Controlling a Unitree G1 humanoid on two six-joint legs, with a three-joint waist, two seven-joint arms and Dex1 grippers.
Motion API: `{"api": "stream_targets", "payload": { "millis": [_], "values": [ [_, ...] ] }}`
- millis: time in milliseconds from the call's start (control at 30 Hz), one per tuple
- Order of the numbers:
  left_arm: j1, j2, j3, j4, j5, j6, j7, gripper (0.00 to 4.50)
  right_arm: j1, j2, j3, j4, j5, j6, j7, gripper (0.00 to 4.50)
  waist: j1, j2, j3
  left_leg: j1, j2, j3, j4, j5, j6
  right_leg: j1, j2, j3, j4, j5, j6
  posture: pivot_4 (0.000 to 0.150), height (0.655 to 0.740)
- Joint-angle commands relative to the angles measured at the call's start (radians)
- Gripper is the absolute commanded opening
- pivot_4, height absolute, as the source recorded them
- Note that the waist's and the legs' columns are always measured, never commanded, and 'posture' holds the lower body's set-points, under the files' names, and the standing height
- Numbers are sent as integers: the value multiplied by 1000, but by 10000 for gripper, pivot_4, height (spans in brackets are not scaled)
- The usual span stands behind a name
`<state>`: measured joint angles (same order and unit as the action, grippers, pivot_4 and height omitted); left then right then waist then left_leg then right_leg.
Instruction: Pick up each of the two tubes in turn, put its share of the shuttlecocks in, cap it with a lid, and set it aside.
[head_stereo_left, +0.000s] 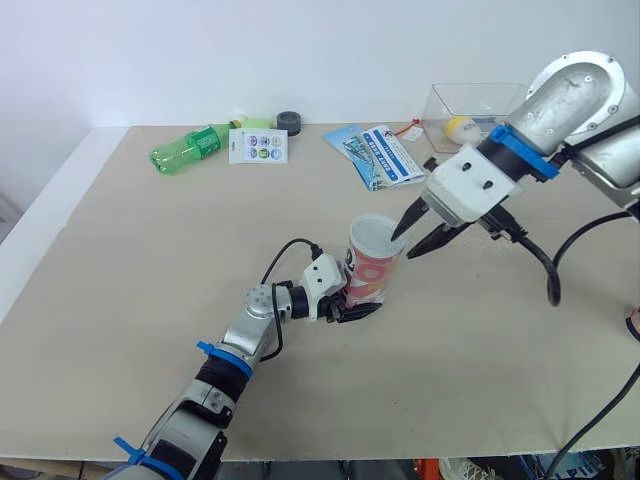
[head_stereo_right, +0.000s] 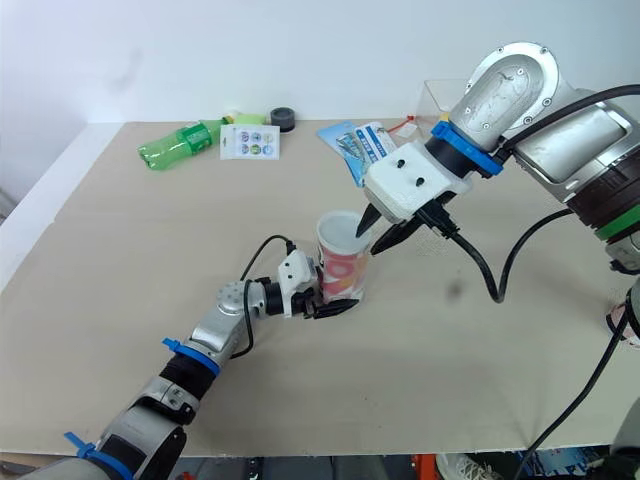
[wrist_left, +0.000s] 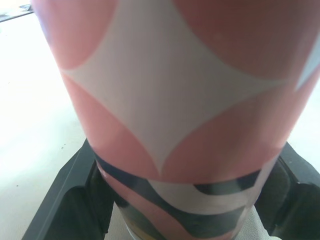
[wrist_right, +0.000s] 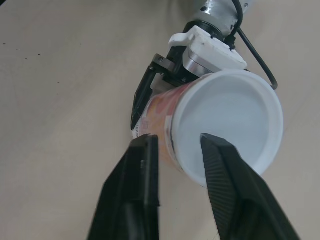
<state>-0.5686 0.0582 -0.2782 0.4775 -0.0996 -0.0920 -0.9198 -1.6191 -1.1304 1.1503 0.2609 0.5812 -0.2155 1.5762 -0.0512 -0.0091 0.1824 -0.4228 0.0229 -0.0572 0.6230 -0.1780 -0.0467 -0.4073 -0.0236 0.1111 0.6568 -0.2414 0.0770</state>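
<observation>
One tube (head_stereo_left: 372, 265) clear of table (head_stereo_left: 130, 280) edges | left claw (head_stereo_left: 358, 310) pinching its base | right claw (head_stereo_left: 404, 246) spread astride rim

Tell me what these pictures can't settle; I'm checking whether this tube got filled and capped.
Contents of the tube: eye views, opaque wall; right wrist view, its white top may be lid or bare inside.
Tube's base: left wrist view, cut off by the picture's edge.
Clear container: eye views, partly behind the right arm; the yellow thing inside too small to name.
Print on the leaflet: too small to read.
</observation>
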Motion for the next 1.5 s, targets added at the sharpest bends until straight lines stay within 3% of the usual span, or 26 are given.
{"api": "stream_targets", "payload": {
  "millis": [33,167,300,400,533,800,1500],
  "values": [
    [19,10,-3,6,2,28,-2,30602,-30,-17,-31,-5,26,8,38,12792,0,0,0,0,0,0,0,0,0,0,0,0,0,0,0,1500,7400],
    [13,13,0,10,2,29,-5,30602,-22,-4,-90,9,81,77,38,12792,0,0,0,0,0,0,0,0,0,0,0,0,0,0,0,1500,7400],
    [8,16,1,15,8,20,-2,30602,17,41,-242,66,195,263,38,12792,0,0,0,1,0,0,1,0,0,0,0,0,3,0,-3,1500,7400],
    [8,18,2,15,8,19,-2,30602,69,87,-388,120,185,395,38,12792,0,-1,0,1,-1,-1,2,0,0,0,0,0,7,0,-5,1500,7400],
    [10,20,3,13,6,20,-3,30602,187,140,-547,136,105,466,9,298,0,-1,0,1,-1,-1,4,0,0,0,1,0,8,-1,-4,1500,7400],
    [21,31,-1,-4,7,27,-9,30602,419,202,-748,-1,-7,537,-65,298,-2,1,-1,1,0,-1,5,0,0,-1,1,0,9,-2,-2,1500,7400],
    [33,33,-6,-30,4,38,-1,30602,501,368,-835,-34,-211,592,-37,298,-2,1,-1,1,0,-2,7,0,0,0,3,0,9,-2,1,1500,7400]
  ]
}}
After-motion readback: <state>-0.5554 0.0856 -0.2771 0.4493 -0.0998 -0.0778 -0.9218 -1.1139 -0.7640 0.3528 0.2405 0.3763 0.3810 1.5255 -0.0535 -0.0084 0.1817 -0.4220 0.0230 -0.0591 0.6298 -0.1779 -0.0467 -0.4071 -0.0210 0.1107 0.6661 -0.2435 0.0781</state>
